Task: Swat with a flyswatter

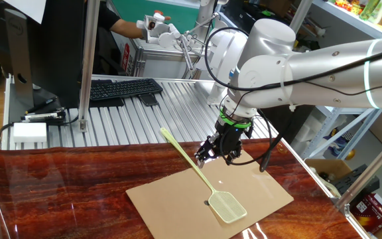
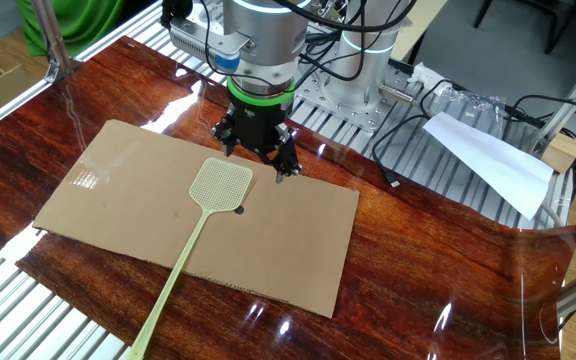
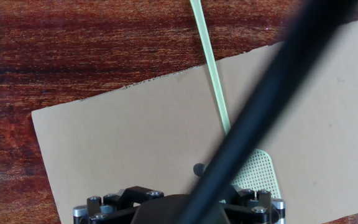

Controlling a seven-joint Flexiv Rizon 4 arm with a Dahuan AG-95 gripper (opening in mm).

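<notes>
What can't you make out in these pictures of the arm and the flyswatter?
- Hand view: a blurred black cable crosses the frame, covering part of the flyswatter head, and the fingers fall partly outside the picture.
- The other fixed view: the flyswatter handle's end is cut off by the bottom edge.
- One fixed view: the gripper is too small and dark to tell open from shut.

Open cardboard sheet [image 2: 118,200] at nine o'clock of flyswatter [image 2: 218,186] head, passable. Gripper [image 2: 258,160] crowding head's one o'clock edge. Bare cardboard at three o'clock, unobstructed.
</notes>
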